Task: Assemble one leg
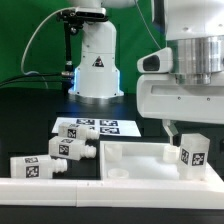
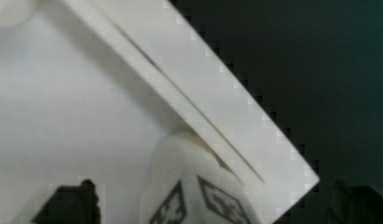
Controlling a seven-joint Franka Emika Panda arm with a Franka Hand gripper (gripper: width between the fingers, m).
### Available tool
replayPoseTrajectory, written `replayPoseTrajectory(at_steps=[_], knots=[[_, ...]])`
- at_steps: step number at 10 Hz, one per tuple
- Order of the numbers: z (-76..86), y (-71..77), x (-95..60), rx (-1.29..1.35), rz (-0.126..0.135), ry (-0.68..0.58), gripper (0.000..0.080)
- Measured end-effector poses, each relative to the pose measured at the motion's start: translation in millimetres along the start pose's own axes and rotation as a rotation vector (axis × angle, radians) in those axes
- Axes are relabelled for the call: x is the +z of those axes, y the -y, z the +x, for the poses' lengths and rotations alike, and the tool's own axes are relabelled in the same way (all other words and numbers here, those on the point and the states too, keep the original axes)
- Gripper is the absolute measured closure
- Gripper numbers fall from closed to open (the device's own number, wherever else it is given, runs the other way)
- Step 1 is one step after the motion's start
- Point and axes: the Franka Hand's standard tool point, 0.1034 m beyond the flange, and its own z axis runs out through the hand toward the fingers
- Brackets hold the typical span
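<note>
My gripper (image 1: 187,143) is open over a leg (image 1: 193,153), a small white block with a black-and-white tag. The leg stands upright on the corner of the large white tray-like panel (image 1: 130,160) nearest the exterior view's right. In the wrist view the leg (image 2: 191,192) shows two tagged faces between my dark fingers (image 2: 71,205), with the panel's white surface and raised rim (image 2: 152,70) just beyond it. The leg touches the panel. Other legs (image 1: 68,150) lie on the table at the exterior view's left.
The marker board (image 1: 95,127) lies behind the panel. The robot's white base (image 1: 95,60) stands at the back. A long white rail (image 1: 90,187) runs along the front edge. One of the other legs lies beside it.
</note>
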Motion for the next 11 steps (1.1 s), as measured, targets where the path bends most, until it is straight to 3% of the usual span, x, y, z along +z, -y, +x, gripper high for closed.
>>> replayPoseTrajectory(at_steps=[2,5,7,8,9,10,11], knots=[[0.9,-1.5,0.9,-0.118,-0.004,-0.001,0.0151],[13.9,2.3,-5.8,-0.673,-0.061,-0.035,0.0151],[12.8,0.5,-4.0,-0.643,-0.06,-0.032,0.0151],[12.8,0.4,-3.9,-0.642,-0.06,-0.032,0.024],[12.5,0.7,-3.8,-0.556,-0.057,-0.034,0.024],[12.8,0.1,-3.6,-0.487,-0.057,-0.036,0.0424],[13.9,-1.5,-3.7,-0.456,-0.058,-0.037,0.0514]])
